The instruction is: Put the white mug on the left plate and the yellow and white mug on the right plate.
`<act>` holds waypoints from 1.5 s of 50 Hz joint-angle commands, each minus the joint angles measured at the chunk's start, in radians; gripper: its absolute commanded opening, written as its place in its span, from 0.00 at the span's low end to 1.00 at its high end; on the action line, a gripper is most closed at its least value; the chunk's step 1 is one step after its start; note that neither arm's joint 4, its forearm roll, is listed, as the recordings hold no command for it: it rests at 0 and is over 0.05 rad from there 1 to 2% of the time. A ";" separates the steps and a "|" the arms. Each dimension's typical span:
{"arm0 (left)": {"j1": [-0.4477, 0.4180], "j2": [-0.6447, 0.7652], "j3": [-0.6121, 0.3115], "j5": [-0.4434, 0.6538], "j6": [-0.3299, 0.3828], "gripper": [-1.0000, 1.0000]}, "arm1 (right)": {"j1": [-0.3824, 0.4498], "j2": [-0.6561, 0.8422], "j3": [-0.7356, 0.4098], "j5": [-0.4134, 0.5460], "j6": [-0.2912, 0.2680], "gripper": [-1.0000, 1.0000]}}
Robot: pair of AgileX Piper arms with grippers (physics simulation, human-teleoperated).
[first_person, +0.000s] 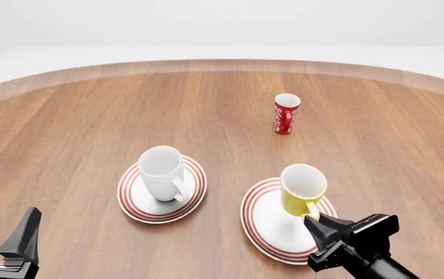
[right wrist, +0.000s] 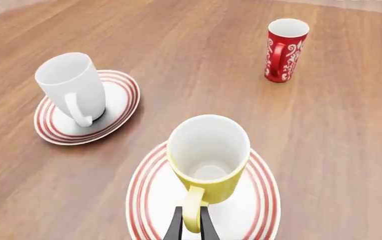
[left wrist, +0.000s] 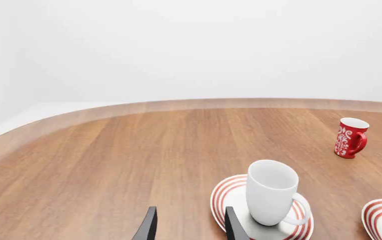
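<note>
The white mug [first_person: 161,172] was seen standing upright on the left plate [first_person: 133,204], handle turned toward 5 o'clock in the front view. The yellow mug [first_person: 302,192] was seen upright on the right plate [first_person: 262,229], set toward the plate's 1 o'clock side, white inside, handle pointed at 6 o'clock toward the right gripper [first_person: 321,239]. In the right wrist view the handle of the yellow mug [right wrist: 206,162] was seen between the two finger tips of the right gripper [right wrist: 190,225], which were drawn close on either side of it; contact appeared likely but a firm grip could not be confirmed. The left gripper [first_person: 1,232] was seen at 7 o'clock in the front view, well apart from the white mug, fingers spread and nothing held; in the left wrist view the gripper [left wrist: 189,225] tips were parted with bare table [left wrist: 111,170] between them. A red patterned mug [first_person: 286,114] was placed at 12 o'clock from the right plate, well apart, upright. White scroll ornament was noted on it; no readable text, brand or label was found on any item. Both plates showed red concentric rim rings.
</note>
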 commanded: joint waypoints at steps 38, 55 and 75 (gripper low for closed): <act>0.000 0.000 0.000 0.000 0.000 1.00 | 0.004 0.217 0.000 -0.169 0.013 0.00; 0.000 0.000 0.000 0.000 0.000 1.00 | -0.005 0.197 0.000 -0.142 0.019 1.00; 0.000 0.000 0.000 0.000 0.000 1.00 | -0.011 -0.152 0.000 0.187 0.015 1.00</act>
